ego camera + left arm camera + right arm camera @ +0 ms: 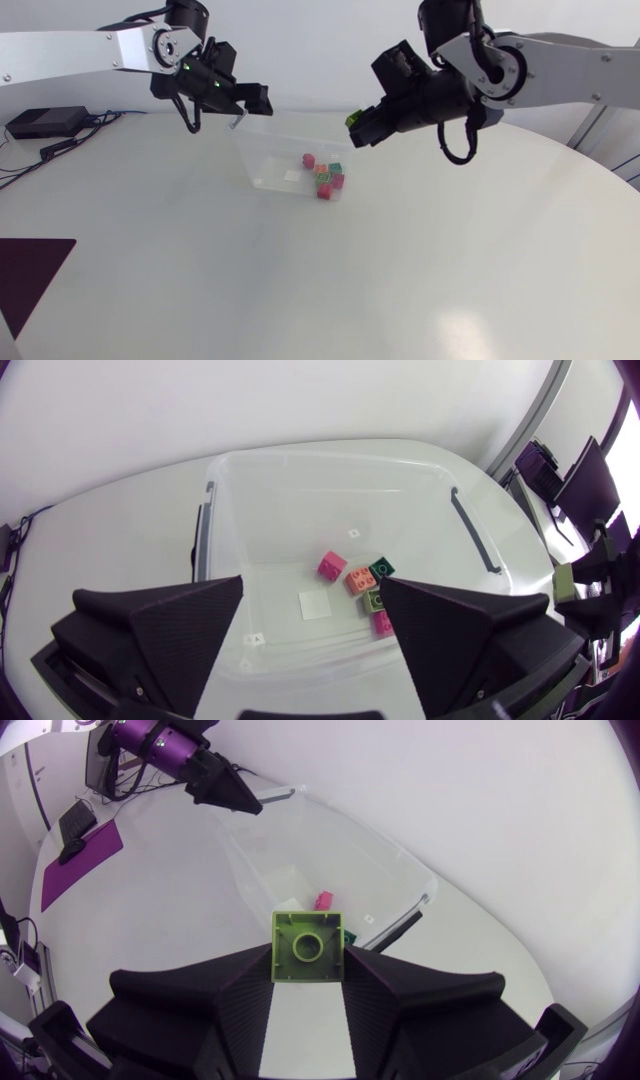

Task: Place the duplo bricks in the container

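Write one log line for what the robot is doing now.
right gripper: shut on lime-green duplo brick | left gripper: open, over clear plastic container | coloured bricks inside

The container (300,490) is clear smooth plastic, the lime brick (307,947) glossy plastic.

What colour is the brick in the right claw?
Lime green. The brick shows best in the right wrist view.

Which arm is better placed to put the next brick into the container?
Right. The right gripper is shut on a green brick and is raised close to the container rim. The left gripper is open and empty by the opposite corner, so it has nothing to drop.
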